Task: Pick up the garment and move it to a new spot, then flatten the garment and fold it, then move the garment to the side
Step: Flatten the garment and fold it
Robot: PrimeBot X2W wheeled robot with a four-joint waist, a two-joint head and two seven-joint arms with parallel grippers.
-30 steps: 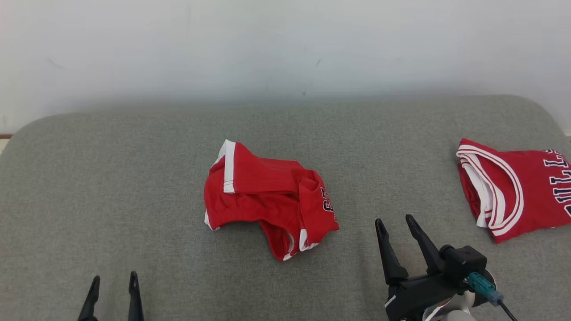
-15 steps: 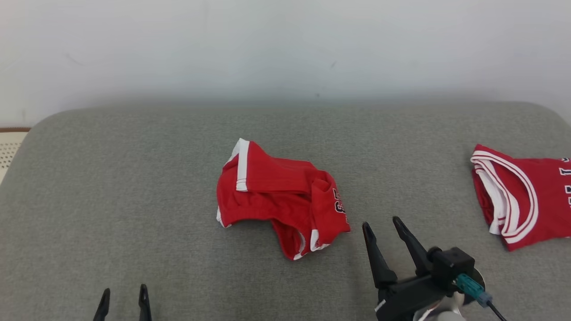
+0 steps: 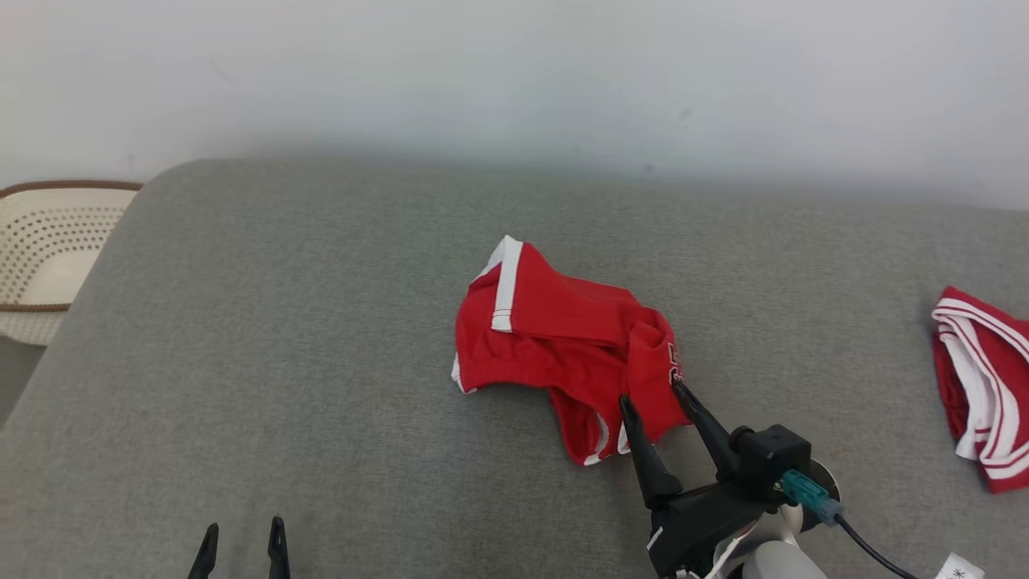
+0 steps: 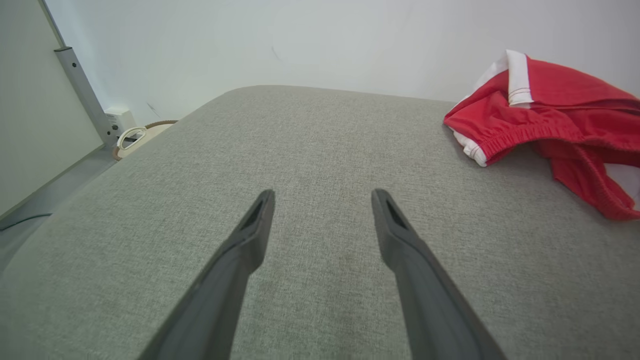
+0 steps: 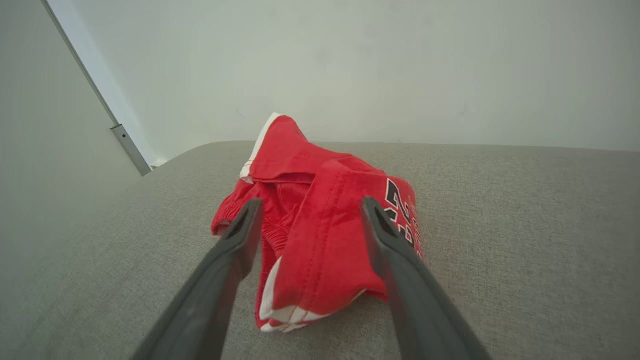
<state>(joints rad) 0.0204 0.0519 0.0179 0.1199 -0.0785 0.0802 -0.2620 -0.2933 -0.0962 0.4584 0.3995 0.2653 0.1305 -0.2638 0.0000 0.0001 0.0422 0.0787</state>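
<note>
The garment is a pair of red shorts with white trim and a dark number, lying crumpled in the middle of the grey cushion. My right gripper is open, its fingertips reaching the garment's near right corner. In the right wrist view the gripper frames the bunched leg of the garment between its spread fingers, with nothing held. My left gripper is open low at the front left, well away from the cloth. The left wrist view shows this gripper over bare cushion, with the garment at the upper right.
A second red garment with white stripes lies at the cushion's right edge. A white perforated basket stands beyond the cushion's left end. A pale wall runs behind the cushion. A metal post stands at the left.
The head camera has turned left, shifting the whole picture right and bringing the basket in. My right gripper has advanced up to the garment's near right corner. Both grippers stay open.
</note>
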